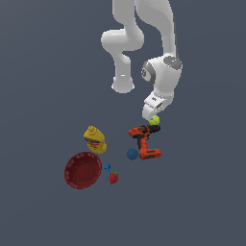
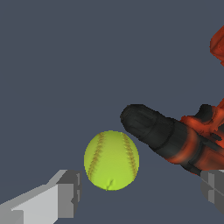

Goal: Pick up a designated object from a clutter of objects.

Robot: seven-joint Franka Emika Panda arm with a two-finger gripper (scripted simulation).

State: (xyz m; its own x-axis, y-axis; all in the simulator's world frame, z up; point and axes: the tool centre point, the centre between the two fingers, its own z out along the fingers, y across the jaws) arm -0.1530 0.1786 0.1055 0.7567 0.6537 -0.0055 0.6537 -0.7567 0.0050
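Observation:
The yellow-green ball [image 1: 155, 119] lies on the grey floor, right beside the black nose of the orange-black drill [image 1: 144, 142]. In the wrist view the ball [image 2: 111, 160] shows stitched seam lines, and the drill's chuck [image 2: 166, 136] nearly touches it. My gripper [image 1: 152, 116] hangs just above the ball and partly covers it. In the wrist view the gripper [image 2: 140, 192] is open and empty. One finger [image 2: 61, 197] stands beside the ball, and the other finger [image 2: 214, 188] is past the drill's nose.
A dark blue ball [image 1: 132, 153] sits against the drill's handle. A yellow bottle [image 1: 95, 139], a dark red bowl [image 1: 83, 170], a small blue piece [image 1: 107, 167] and a strawberry [image 1: 114, 178] lie toward the exterior view's left.

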